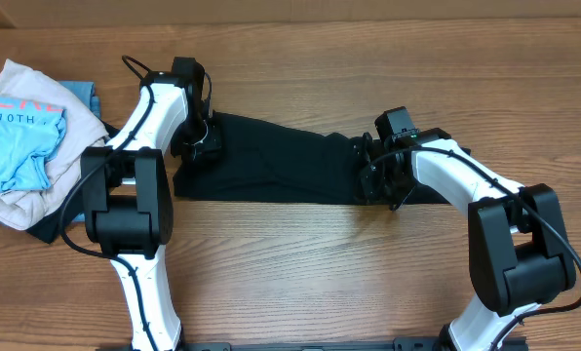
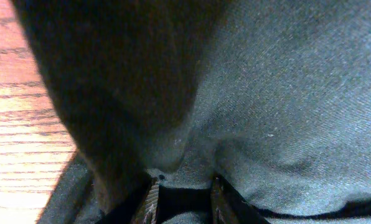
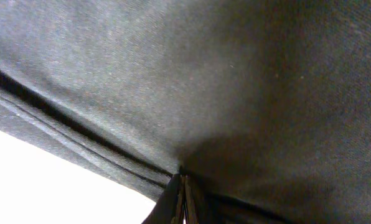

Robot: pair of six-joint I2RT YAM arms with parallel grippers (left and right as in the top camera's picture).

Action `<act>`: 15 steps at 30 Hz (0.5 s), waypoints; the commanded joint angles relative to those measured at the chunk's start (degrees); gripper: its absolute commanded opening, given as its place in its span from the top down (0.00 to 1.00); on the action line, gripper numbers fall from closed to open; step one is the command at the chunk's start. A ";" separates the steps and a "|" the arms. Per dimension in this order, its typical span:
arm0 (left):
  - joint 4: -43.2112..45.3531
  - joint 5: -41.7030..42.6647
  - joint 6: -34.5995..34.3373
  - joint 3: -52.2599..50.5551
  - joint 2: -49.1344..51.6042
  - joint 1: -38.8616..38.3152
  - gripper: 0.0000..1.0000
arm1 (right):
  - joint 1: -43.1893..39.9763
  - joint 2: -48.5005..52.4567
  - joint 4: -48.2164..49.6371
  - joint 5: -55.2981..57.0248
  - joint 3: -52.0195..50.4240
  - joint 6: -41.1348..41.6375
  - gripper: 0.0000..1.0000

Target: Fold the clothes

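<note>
One black T-shirt lies in a long band across the middle of the wooden table. You have the left gripper at its left end. Its fingers stand a little apart, with none of the black cloth pinched between them. You have the right gripper right of the shirt's middle, short of its right end. Its fingers are pressed tight together on a fold of the cloth. Far to the left, apart from the black shirt, sits a pile: a light blue shirt with pink letters on top of a cream garment.
</note>
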 commanded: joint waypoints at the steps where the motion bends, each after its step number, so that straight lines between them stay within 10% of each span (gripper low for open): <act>1: 0.48 -1.97 -0.83 -1.92 1.27 0.74 0.67 | 0.15 -0.52 0.92 7.82 -0.46 0.26 0.96; 15: 0.44 -2.16 -0.83 -1.95 1.27 0.74 0.68 | -10.82 -0.52 1.88 21.20 -1.07 9.31 0.96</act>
